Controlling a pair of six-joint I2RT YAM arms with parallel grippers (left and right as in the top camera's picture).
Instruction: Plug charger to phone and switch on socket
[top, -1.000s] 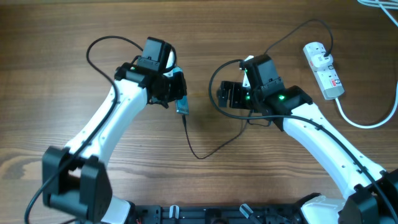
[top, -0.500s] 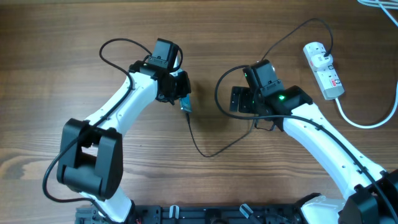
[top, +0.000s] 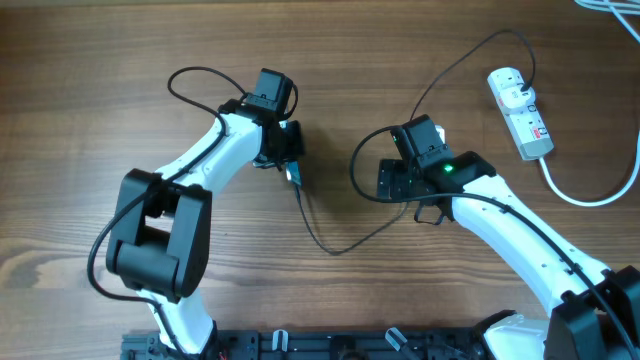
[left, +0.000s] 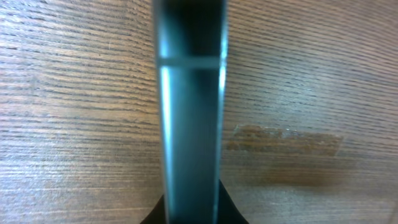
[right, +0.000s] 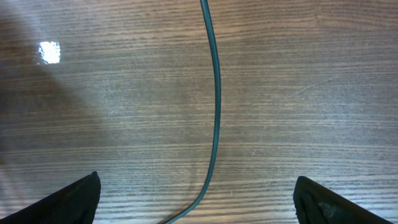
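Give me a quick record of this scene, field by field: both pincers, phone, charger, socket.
left pincer: shut on the phone, which shows edge-on in the wrist view
right pincer: open, over the cable, not gripping
charger: black cable reaches the phone's lower end and looks plugged in; other end at the socket
socket: far right on the table; switch state unreadable
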